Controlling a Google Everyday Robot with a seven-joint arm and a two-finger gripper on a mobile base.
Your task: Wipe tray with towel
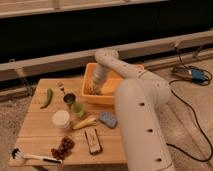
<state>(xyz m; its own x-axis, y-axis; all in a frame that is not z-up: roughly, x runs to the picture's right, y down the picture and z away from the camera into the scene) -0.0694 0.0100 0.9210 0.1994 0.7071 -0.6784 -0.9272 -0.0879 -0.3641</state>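
Note:
The yellow-orange tray (pixel 116 87) stands at the back of the wooden table (pixel 40 131). My arm reaches down into it from the right, and the gripper (pixel 95 88) is low over the tray floor near its left wall. A small pale greyish patch under the gripper tip looks like the towel (pixel 93 91), pressed against the tray floor. The gripper hides most of it.
In front of the tray lie a green pepper (pixel 46 97), a dark cup (pixel 69 98), a green cup (pixel 78 107), a white lid (pixel 61 119), a banana (pixel 84 122), a blue sponge (pixel 107 119), a dark bar (pixel 93 141), grapes (pixel 63 146) and a white brush (pixel 27 156). Cables and a blue device (pixel 192 75) lie on the floor at right.

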